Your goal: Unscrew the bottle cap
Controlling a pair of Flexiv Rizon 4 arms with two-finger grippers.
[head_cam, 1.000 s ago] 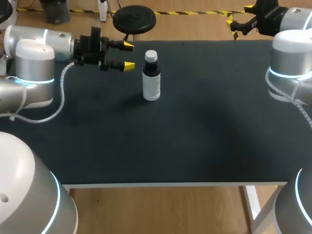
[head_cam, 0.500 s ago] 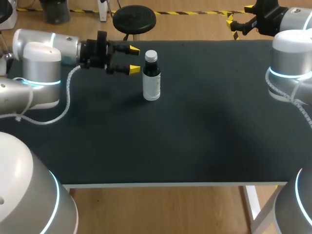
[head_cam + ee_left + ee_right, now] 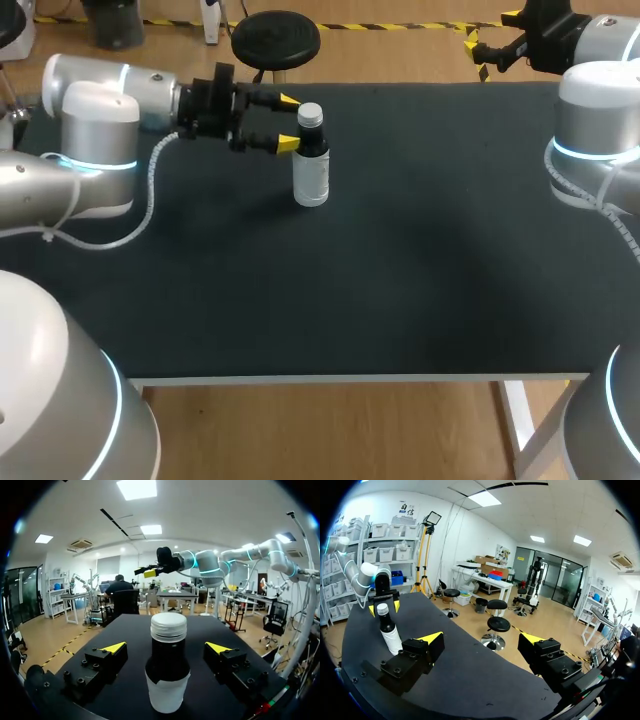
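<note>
The bottle [image 3: 311, 165] is standing upright on the table [image 3: 420, 260], toward its far left, with the cap [image 3: 310, 113] on; the left gripper [image 3: 289, 122] is closing in sideways, having advanced over the last second, its fingers wide and now reaching either side of the neck without touching; a grasp is looking imminent; the right gripper [image 3: 481, 640] is hanging wide open, well apart.
</note>
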